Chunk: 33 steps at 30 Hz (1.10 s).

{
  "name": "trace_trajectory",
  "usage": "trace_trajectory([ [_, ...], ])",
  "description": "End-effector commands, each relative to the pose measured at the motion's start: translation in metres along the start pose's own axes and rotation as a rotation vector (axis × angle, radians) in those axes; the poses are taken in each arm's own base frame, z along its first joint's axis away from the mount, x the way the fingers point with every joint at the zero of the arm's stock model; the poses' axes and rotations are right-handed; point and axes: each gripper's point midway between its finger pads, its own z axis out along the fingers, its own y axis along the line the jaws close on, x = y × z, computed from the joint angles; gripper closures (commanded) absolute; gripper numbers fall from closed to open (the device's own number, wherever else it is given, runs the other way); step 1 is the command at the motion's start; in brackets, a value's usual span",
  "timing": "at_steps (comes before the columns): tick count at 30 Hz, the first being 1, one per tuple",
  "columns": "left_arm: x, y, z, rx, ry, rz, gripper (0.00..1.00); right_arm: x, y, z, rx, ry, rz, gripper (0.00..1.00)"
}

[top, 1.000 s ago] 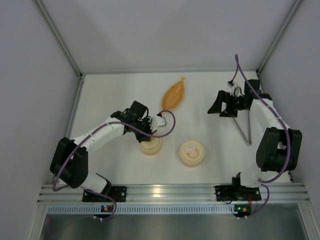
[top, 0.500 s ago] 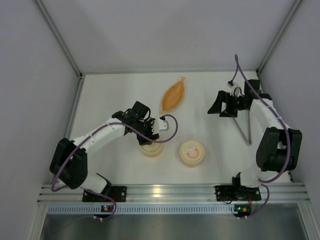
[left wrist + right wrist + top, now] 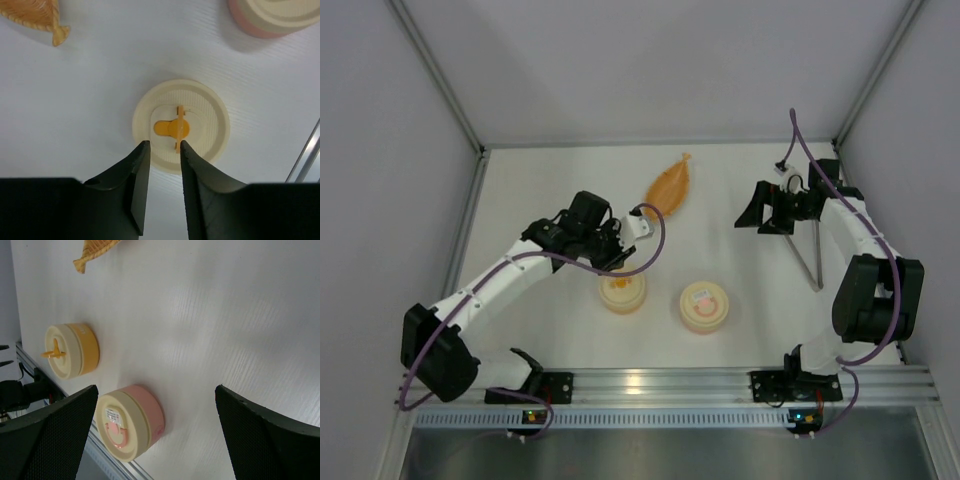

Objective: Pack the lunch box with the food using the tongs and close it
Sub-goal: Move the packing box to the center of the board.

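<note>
The left tool [image 3: 163, 144] hovered narrowly parted and empty above the lidded yellow lunch box [image 3: 206, 119], just left of the overhead frame's centre. The right tool [image 3: 156, 390] gaped wide, holding nothing. The tongs [image 3: 808, 256] lay on the worktop [image 3: 550, 180] at right.

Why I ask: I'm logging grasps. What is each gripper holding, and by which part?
Nothing is held. The left gripper hovers, jaws apart, above the cream lid with nothing between them; the right gripper is wide open, empty.
</note>
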Motion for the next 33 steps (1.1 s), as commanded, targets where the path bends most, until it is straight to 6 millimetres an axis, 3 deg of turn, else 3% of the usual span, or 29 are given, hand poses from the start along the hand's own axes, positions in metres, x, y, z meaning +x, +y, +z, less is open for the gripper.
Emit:
trace_trajectory([
  [1,0.004,0.028,0.012,-0.140,0.067,-0.137,0.68,-0.014,0.011,-0.013,-0.019,-0.046,-0.041,0.01],
  [5,0.011,0.025,0.020,-0.184,0.094,-0.085,0.83,-0.013,0.010,-0.013,-0.014,-0.044,-0.040,0.01],
  [9,0.023,0.016,0.032,-0.203,0.159,-0.032,0.87,-0.014,0.009,-0.012,-0.014,-0.043,-0.039,0.01],
  [17,0.046,-0.009,0.048,-0.177,0.248,0.021,0.87,-0.014,0.010,-0.012,-0.017,-0.042,-0.038,0.00],
  [27,0.058,-0.038,0.062,-0.100,0.263,0.036,0.87,-0.012,0.009,-0.011,-0.019,-0.037,-0.035,0.01],
  [33,0.070,-0.046,0.068,-0.086,0.285,0.007,0.87,-0.010,0.010,-0.012,-0.022,-0.037,-0.042,0.01],
])
